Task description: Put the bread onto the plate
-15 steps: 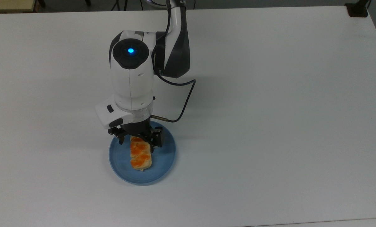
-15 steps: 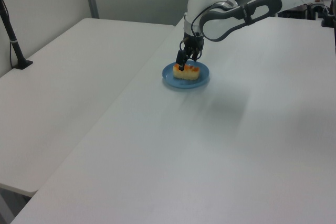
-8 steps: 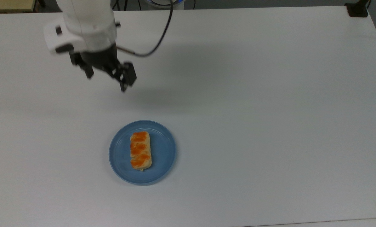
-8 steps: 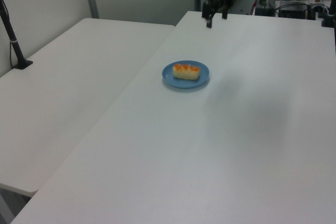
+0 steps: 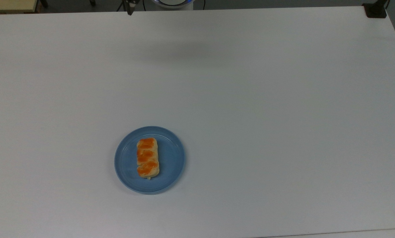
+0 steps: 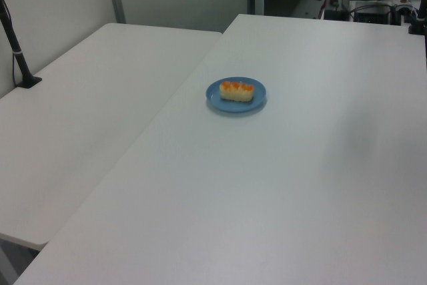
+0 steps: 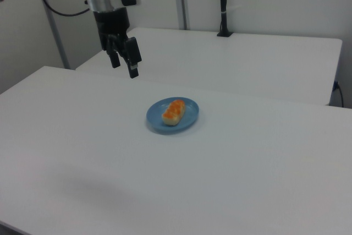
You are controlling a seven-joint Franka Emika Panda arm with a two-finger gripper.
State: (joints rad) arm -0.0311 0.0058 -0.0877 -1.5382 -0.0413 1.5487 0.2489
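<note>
The bread (image 5: 148, 158), a cream bun with orange-brown stripes, lies lengthwise on the blue plate (image 5: 172, 155) near the table's front in the top view. Nothing touches it. The left view shows the bread (image 6: 237, 91) on the plate (image 6: 213, 95) at mid-table. In the right view the bread (image 7: 174, 111) rests on the plate (image 7: 190, 122), and my gripper (image 7: 125, 68) hangs high above the table, up and to the right view's left of the plate. Its fingers are open with nothing between them.
The white table (image 5: 267, 115) spreads wide around the plate. A second white table (image 6: 87, 98) adjoins it at the left view's left. A black clamped post (image 6: 19, 55) stands on that table, and another black clamp (image 5: 376, 10) sits at the top view's far right corner.
My gripper let go of the bread, rose off the plate and drew back toward the table's far edge. The bread and plate stayed in place.
</note>
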